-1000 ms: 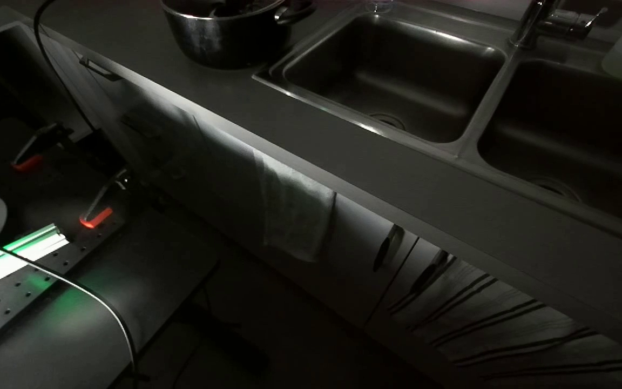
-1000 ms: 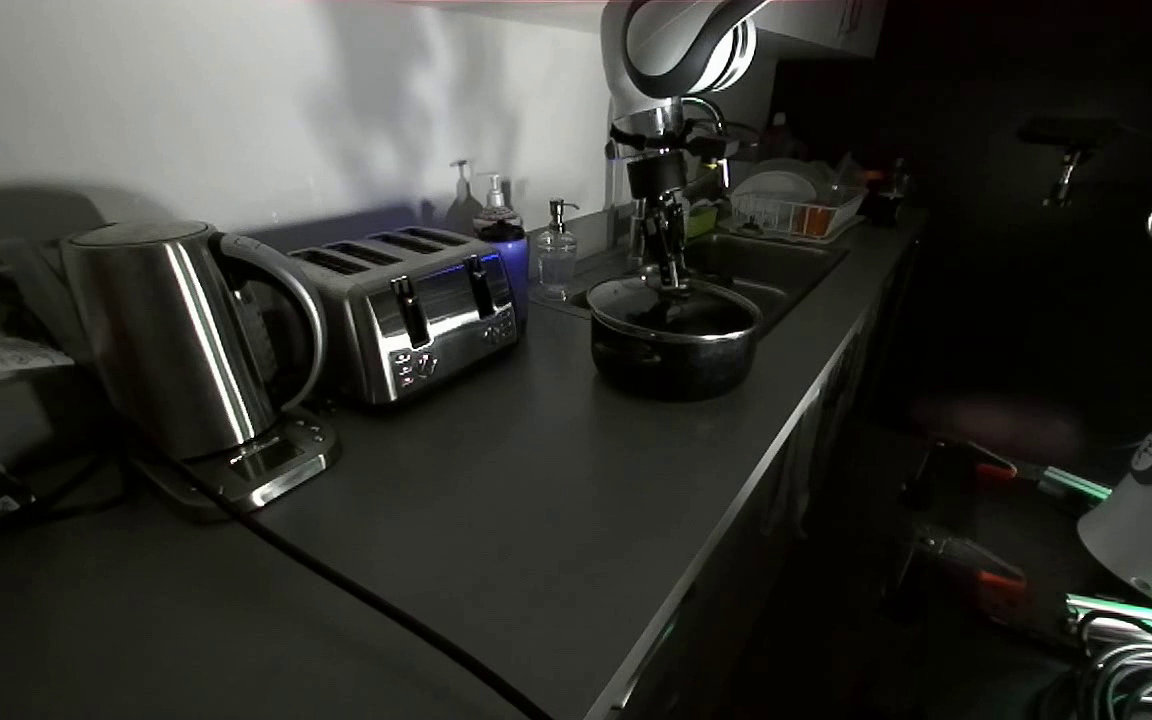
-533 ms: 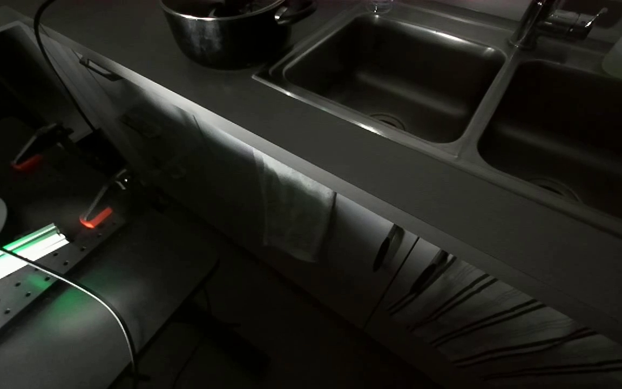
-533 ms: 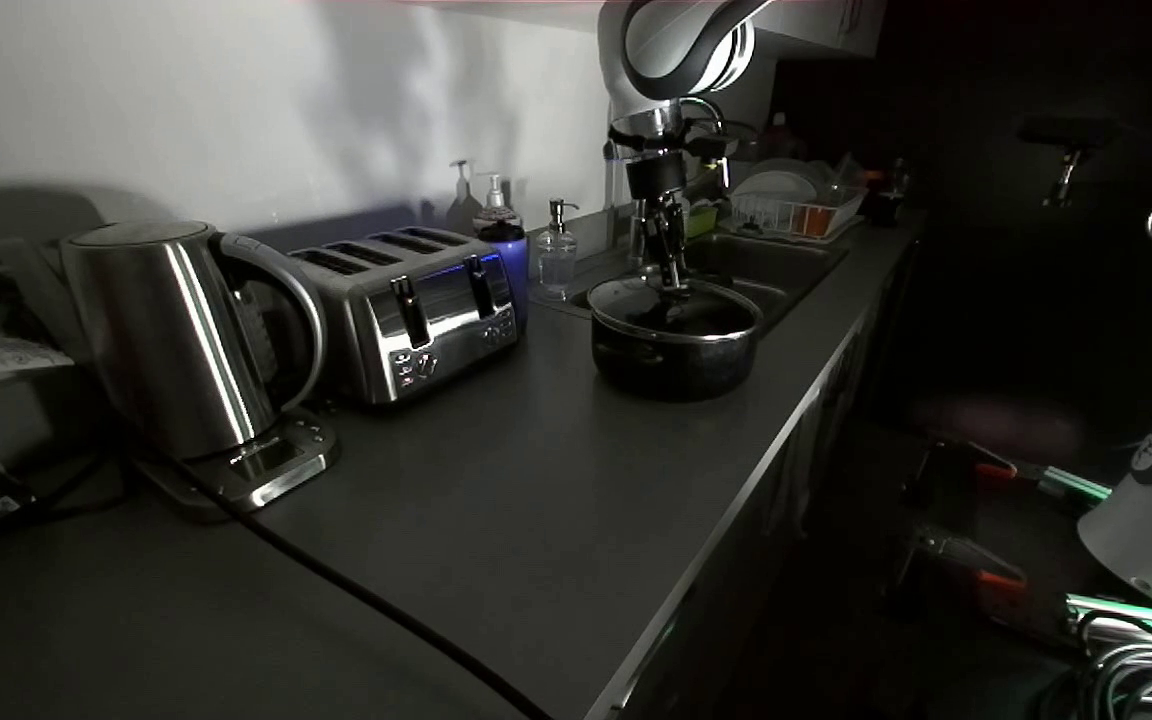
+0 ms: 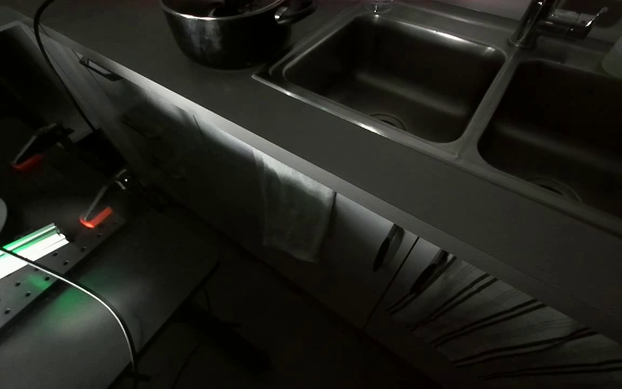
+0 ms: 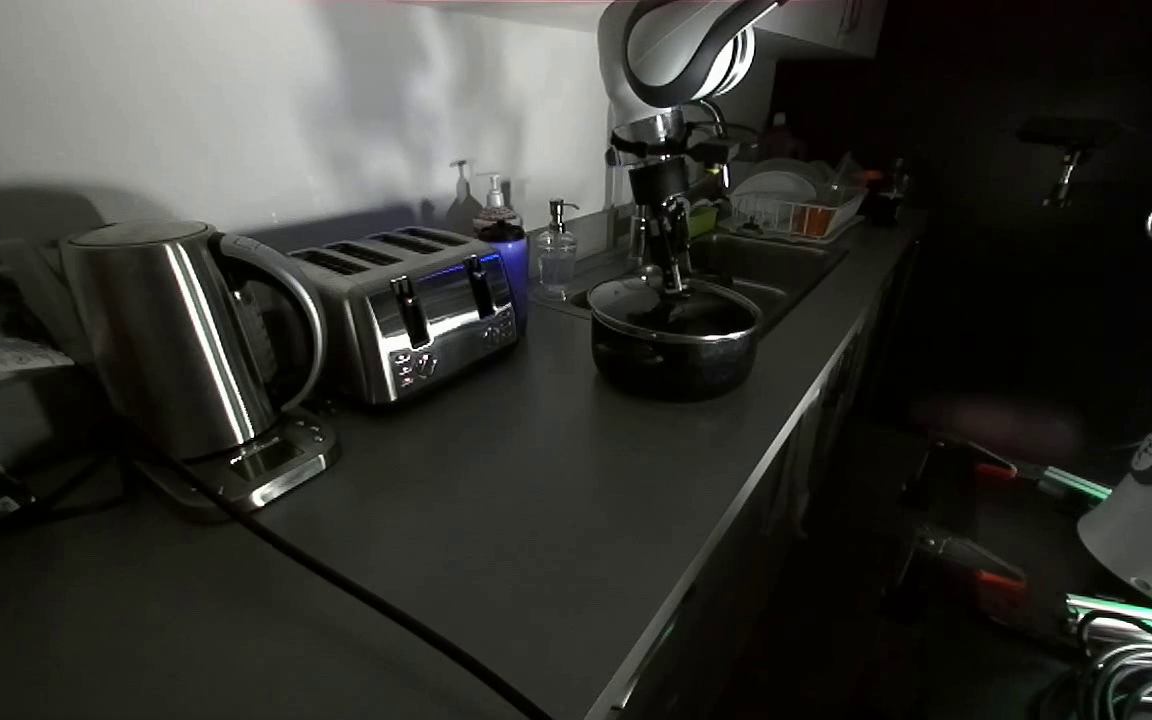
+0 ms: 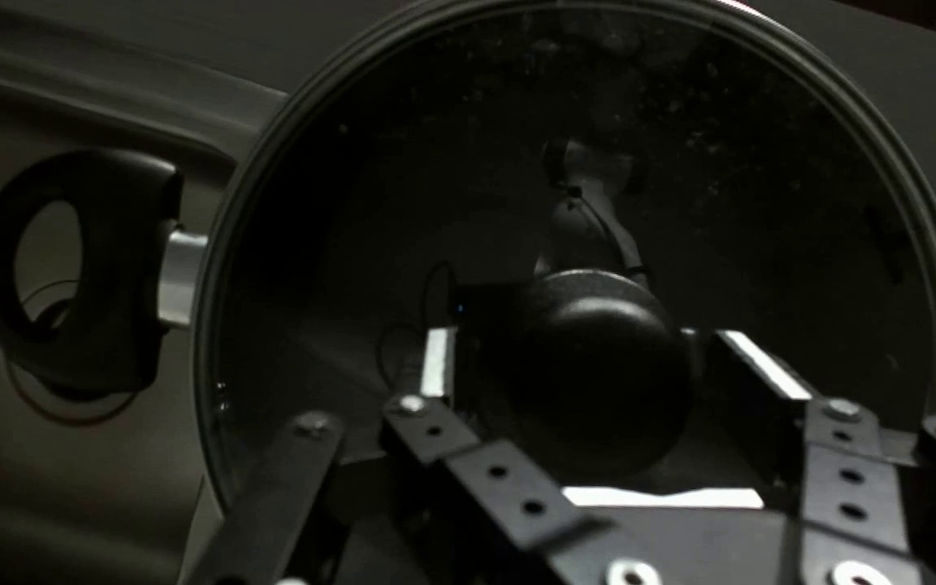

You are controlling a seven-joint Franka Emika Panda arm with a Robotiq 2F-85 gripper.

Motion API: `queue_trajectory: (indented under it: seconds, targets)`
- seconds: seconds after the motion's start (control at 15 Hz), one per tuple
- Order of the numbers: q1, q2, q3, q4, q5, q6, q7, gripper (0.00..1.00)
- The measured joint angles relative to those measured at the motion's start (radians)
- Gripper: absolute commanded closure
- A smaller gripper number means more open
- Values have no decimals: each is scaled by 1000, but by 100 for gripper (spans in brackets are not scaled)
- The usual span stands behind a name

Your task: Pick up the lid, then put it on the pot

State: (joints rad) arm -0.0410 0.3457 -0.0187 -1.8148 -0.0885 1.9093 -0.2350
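The glass lid lies level on the dark pot, its metal rim running round the pot's top in an exterior view. From the wrist view the lid fills the middle, its round black knob at the centre. My gripper stands open around that knob, with a finger on each side and gaps showing beside it. An exterior view has the gripper low over the lid. The pot is cut off by the top edge in an exterior view, where the gripper does not show.
The pot's black side handle reaches over the sink. A toaster and a kettle stand along the wall. Near the pot is a soap dispenser; a dish rack is beyond the sink. A cable crosses the counter.
My gripper's jaws have come apart at the knob, and its linkage looks slightly different. The arm has shifted only a little. Lid and pot have stayed in place.
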Motion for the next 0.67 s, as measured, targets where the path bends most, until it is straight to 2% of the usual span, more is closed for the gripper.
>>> queue_trajectory:
  seconds: [0.33,0.67]
  targets:
    - [0,-25,4,-37,0,1,-26,0]
    - [0,-127,9,-150,-2,13,-83,0]
